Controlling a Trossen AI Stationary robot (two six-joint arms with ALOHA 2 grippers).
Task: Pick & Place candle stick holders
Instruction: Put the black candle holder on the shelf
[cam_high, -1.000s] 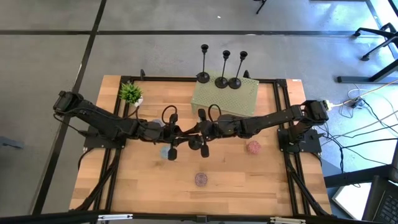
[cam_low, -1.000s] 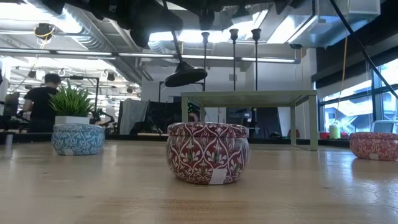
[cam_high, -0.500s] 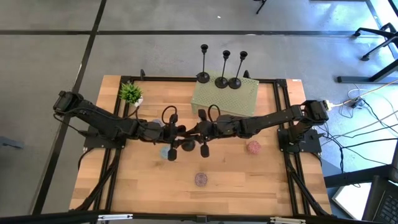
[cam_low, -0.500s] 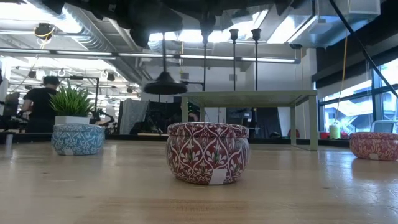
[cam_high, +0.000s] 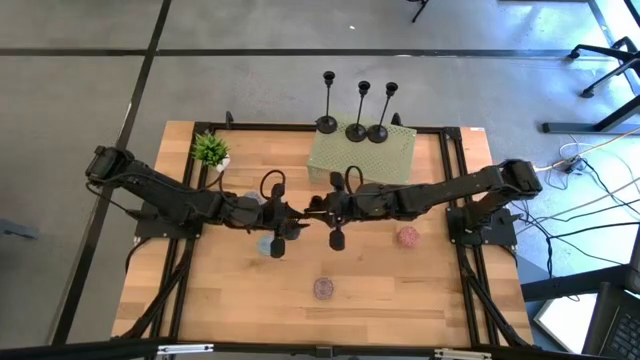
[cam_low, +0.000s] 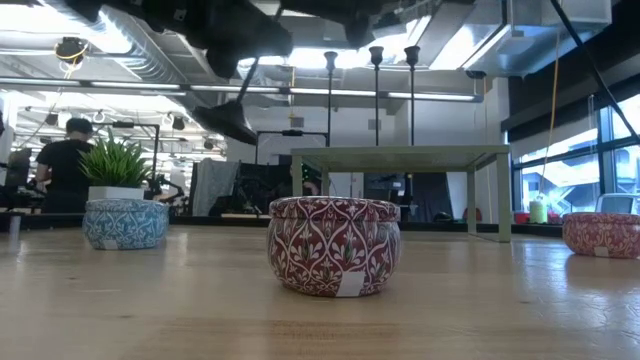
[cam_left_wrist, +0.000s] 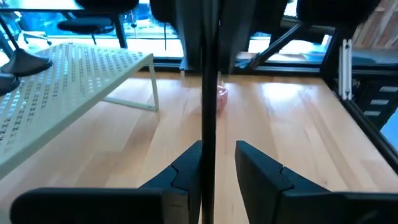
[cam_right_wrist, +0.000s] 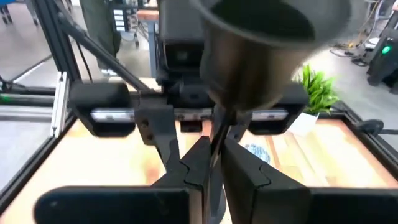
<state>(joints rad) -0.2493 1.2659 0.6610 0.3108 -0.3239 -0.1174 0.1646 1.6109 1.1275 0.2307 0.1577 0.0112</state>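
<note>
One black candle stick holder (cam_low: 240, 105) hangs in the air over the table's middle, between my two grippers. My right gripper (cam_right_wrist: 211, 146) (cam_high: 313, 208) is shut on its thin stem, and its cup (cam_right_wrist: 261, 50) looms close to that wrist. My left gripper (cam_left_wrist: 217, 149) (cam_high: 295, 216) is open, with the stem (cam_left_wrist: 208, 93) standing between its fingers. Three more holders (cam_high: 356, 110) stand by their round bases on a pale green perforated shelf (cam_high: 385, 160) at the table's far side. My right gripper pinches the stem just below the cup (cam_right_wrist: 217, 134) between its two fingers. They come nearly level from the table's right and lie across the stem. The holder is clear of the table and tilted, its round base (cam_low: 232, 120) lowest and swung toward the table's left. My left gripper has the stem close against one finger (cam_left_wrist: 186, 168) with a gap on the other side; whether it touches, I cannot tell.
A blue tin (cam_high: 265, 243), a maroon tin (cam_high: 323, 288) and a pink tin (cam_high: 407, 237) sit on the wooden table. A small potted plant (cam_high: 210, 150) stands at the far left. A person (cam_low: 68, 160) is in the room behind.
My left gripper has opened and let go of the stem. My right gripper has moved a little and turned with the holder. The holder's base has swung toward the table's left, and the holder now hangs tilted.
</note>
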